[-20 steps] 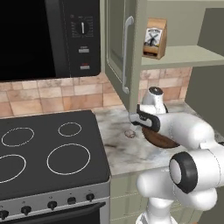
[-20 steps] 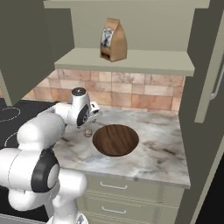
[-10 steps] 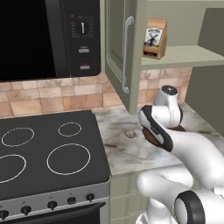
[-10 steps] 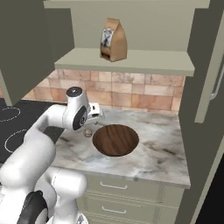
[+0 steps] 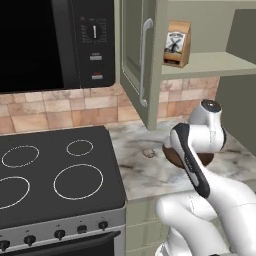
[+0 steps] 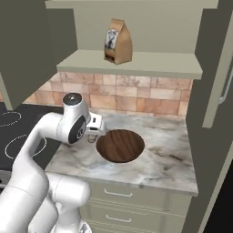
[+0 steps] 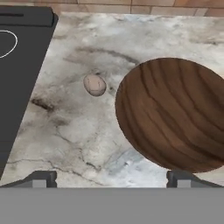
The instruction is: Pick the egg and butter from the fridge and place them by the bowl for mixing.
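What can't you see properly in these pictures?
- Bowl: in the left base view the arm covers most of it.
- Egg: too small to tell more than a pale oval on the counter.
- Bag on the shelf: label too blurred to read.
- Stove knobs: markings too small.

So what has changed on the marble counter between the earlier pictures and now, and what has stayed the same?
The gripper has lifted off the small pale beige-brown egg and drawn back; its fingers are now spread wide and hold nothing. The egg lies where it was on the grey-veined marble counter, beside the round dark brown wooden bowl, not touching it. The bowl and the brown paper bag on the shelf have not moved.
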### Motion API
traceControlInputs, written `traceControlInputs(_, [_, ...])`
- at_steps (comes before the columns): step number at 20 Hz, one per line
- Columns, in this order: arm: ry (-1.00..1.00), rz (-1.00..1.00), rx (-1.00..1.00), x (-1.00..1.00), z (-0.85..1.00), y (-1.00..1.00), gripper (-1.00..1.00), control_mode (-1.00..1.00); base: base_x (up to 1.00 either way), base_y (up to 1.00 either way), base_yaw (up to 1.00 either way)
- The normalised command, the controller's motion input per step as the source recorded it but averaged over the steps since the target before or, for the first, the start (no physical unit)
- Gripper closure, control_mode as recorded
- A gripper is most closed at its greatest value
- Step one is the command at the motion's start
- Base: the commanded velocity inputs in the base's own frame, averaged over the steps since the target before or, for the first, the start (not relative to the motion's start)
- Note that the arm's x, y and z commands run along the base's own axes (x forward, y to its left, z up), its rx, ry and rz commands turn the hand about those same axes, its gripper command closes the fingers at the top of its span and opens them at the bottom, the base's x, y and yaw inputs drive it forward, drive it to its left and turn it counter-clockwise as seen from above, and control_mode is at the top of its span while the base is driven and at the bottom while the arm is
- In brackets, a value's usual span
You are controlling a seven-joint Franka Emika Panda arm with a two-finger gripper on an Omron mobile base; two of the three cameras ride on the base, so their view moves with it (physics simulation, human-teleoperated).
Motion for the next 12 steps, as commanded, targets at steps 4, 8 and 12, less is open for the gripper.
traceControlInputs(4, [0.00,-0.12,0.09,-0.54,0.23,-0.01,-1.00,-1.00,0.00,0.00,0.00])
traceControlInputs(8, [0.00,-0.08,0.00,-0.50,0.22,-0.01,-1.00,-1.00,0.00,0.00,0.00])
traceControlInputs(12, [-0.02,-0.05,0.00,-0.56,0.24,-0.07,-1.00,-1.00,0.00,0.00,0.00])
